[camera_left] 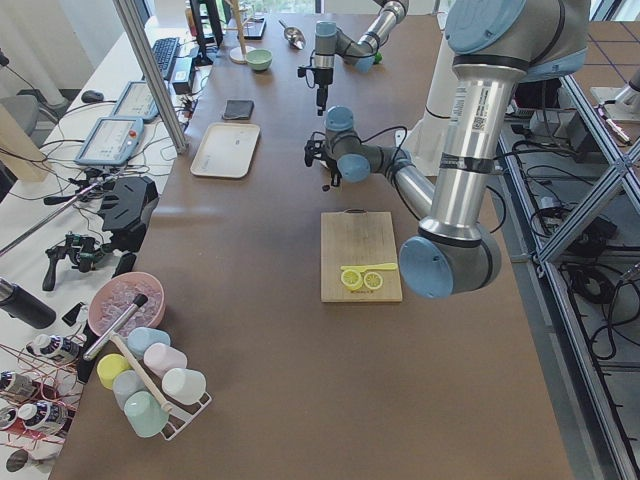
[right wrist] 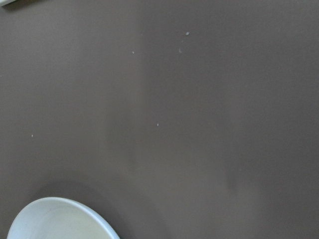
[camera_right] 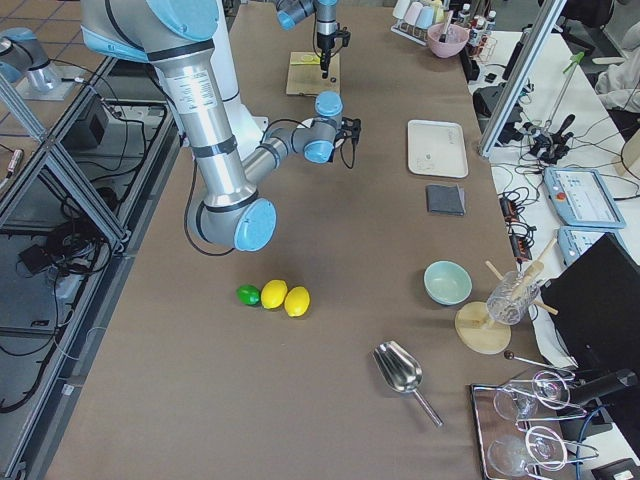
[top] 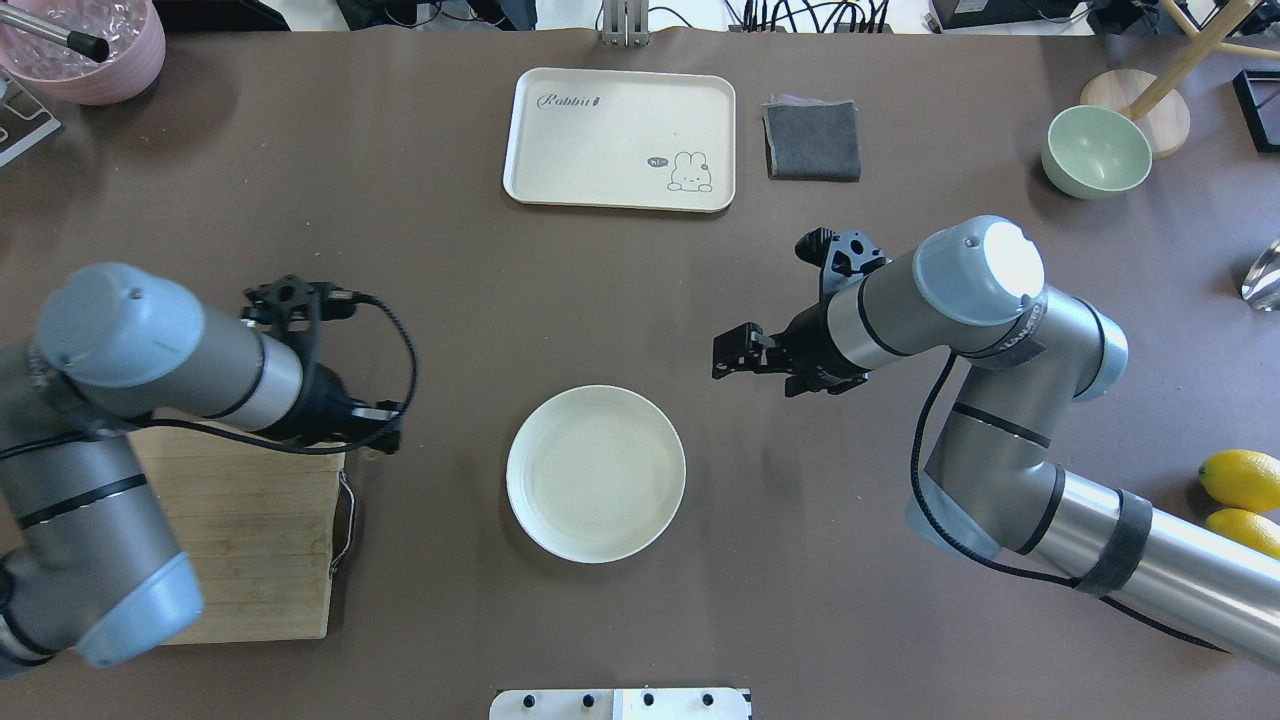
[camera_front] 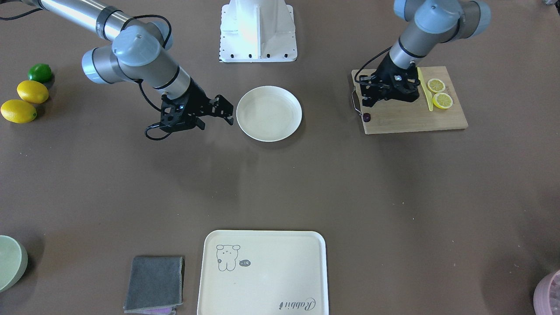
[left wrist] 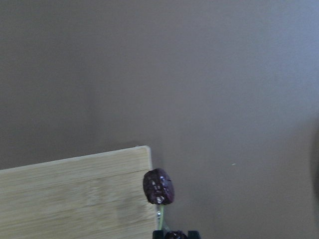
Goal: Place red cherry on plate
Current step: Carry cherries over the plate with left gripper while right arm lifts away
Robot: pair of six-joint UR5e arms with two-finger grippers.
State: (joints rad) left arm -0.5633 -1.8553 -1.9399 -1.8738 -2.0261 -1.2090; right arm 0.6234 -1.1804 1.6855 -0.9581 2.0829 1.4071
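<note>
The red cherry [left wrist: 158, 186] is dark purple and shows just past the corner of the wooden cutting board [camera_front: 411, 116]. Its green stem runs back into my left gripper [left wrist: 174, 235], whose fingertips are shut on the second cherry of the pair. In the front view the cherry [camera_front: 366, 117] sits below the left gripper [camera_front: 364, 109] at the board's edge; I cannot tell if it is lifted. The cream plate [camera_front: 269, 113] stands empty at mid-table. My right gripper [camera_front: 225, 110] hovers open beside the plate's rim, holding nothing.
Two lemon slices [camera_front: 439, 94] and a pale yellow knife [camera_front: 424, 89] lie on the board. Two lemons [camera_front: 26, 100] and a lime [camera_front: 40, 72] sit at the right arm's side. A bear tray [camera_front: 262, 273], grey cloth [camera_front: 155, 284] and green bowl [camera_front: 11, 262] line the far edge.
</note>
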